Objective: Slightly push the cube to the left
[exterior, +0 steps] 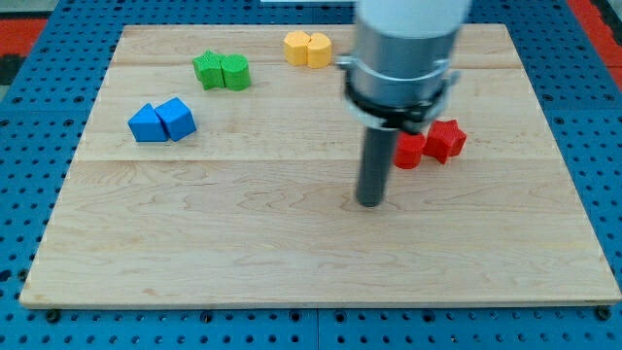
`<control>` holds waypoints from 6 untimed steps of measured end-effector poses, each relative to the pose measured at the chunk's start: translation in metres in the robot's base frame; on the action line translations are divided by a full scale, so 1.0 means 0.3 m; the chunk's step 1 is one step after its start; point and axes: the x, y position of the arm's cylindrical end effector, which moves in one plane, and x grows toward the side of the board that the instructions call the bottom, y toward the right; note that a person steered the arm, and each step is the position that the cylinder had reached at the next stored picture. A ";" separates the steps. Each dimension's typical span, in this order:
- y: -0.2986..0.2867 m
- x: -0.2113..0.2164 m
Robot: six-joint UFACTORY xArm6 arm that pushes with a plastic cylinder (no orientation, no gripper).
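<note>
My tip (369, 202) rests on the wooden board, below and to the left of the red pair. That pair is a red block (409, 151), partly hidden by the rod, and a red star (446, 139) touching it on the right. A blue cube (147, 123) and a blue wedge-like block (177, 118) sit together at the view's left, far from the tip. Two green blocks, one (208, 69) beside the other (235, 72), lie at the upper left. Two yellow blocks, one (296, 47) beside the other (319, 49), lie at the top centre.
The wooden board (243, 243) lies on a blue pegboard surface (29, 146). The arm's grey body (403, 49) covers part of the board's upper right.
</note>
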 end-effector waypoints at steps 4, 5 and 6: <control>-0.377 -0.432; -0.530 -0.431; -0.585 -0.458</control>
